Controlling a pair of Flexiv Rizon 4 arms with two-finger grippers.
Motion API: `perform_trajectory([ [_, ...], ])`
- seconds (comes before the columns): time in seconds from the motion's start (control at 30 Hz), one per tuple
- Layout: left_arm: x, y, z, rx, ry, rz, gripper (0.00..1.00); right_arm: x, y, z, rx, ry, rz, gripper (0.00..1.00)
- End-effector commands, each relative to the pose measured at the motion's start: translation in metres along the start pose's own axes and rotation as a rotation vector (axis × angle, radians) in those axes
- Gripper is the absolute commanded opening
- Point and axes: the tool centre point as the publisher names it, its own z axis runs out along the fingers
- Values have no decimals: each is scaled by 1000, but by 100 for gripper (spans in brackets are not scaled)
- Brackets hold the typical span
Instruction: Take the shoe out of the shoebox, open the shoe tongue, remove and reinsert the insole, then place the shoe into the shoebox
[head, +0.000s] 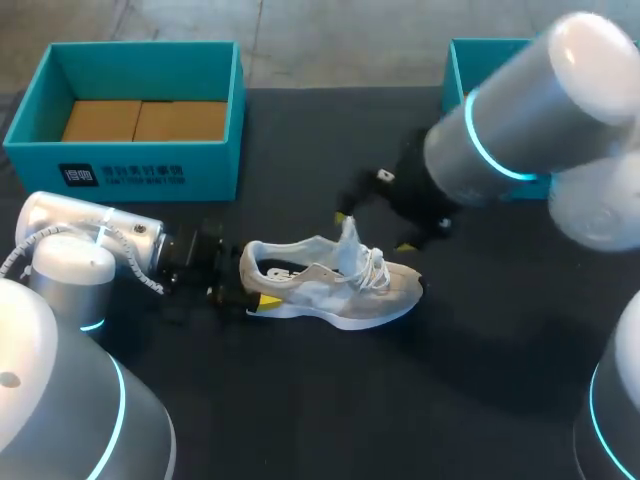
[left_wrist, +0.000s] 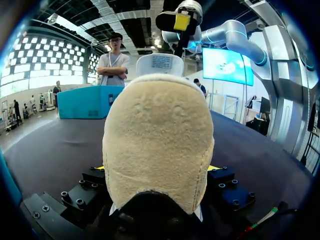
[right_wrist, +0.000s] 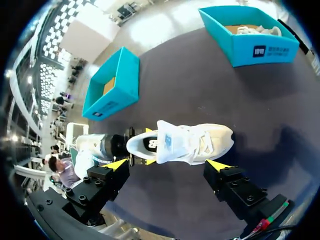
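The left box (head: 140, 165), teal and open-topped, stood at the far left of the dark table (head: 300, 400), with flat brown cardboard (head: 145, 120) lying in its bottom. In front of it, the left gripper (left_wrist: 156, 168) lay low over the table and had its jaws closed on the heel of the shoe (head: 330, 285). In the left wrist view, a yellow tip showed at each side of the tan heel, pressed against it.

The shoe, pale with white laces, sat upright on its sole on the bare table between the two boxes and outside both, with its heel to the left and its toe to the right. Its tongue (head: 348, 238) stood pulled up out of the laces.

The right gripper (right_wrist: 165, 164) hung above the middle of the shoe with its jaws wide open. One yellow tip was toward the heel end and one toward the toe end of the shoe, and neither touched it. In the head view, one tip was close beside the top of the raised tongue, though contact could not be made out there.

The right box (right_wrist: 260, 47), the same teal, stood at the far right of the table, half hidden behind the right arm (head: 540, 110) in the head view. In the right wrist view it held what appeared to be a second shoe (right_wrist: 257, 30), pale like the first.
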Motion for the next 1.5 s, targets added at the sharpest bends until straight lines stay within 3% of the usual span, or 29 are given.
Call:
perform_trajectory([
  [0.03, 0, 3, 0, -2, 0, 0, 0, 37, 6, 6, 38, -337, -35, 100],
  [0.1, 0, 3, 0, -2, 0, 0, 0, 45, 6, 7, 59, -365, -61, 94],
  [0.2, 0, 3, 0, -2, 0, 0, 0, 57, 7, 9, 92, -411, -83, 76],
  [0.23, 0, 3, 0, -2, 0, 0, 0, 61, 8, 10, 103, -435, -96, 49],
  [0.37, 0, 3, 0, -2, 0, 0, 0, 74, 8, 12, 138, -500, -162, 28],
  [0.47, 0, 3, 0, -2, 0, 0, 0, 81, 8, 14, 161, -531, -206, 0],
  [0.7, 0, 3, 0, -2, 0, 0, 0, 94, 2, 17, 178, -624, -290, 0],
  [1.03, 0, 3, 0, -2, 0, 0, 0, 102, -22, 25, 57, -768, -575, 0],
  [1.17, 0, 3, 0, -2, 0, 0, 0, 92, -23, 26, 71, -723, -648, 0],
  [1.3, 0, 3, 0, -2, 0, 0, 0, 82, -21, 23, 116, -569, -749, 0],
  [1.5, 0, 3, 0, -2, 0, 0, 0, 82, -21, 23, 116, -569, -749, 0],
])
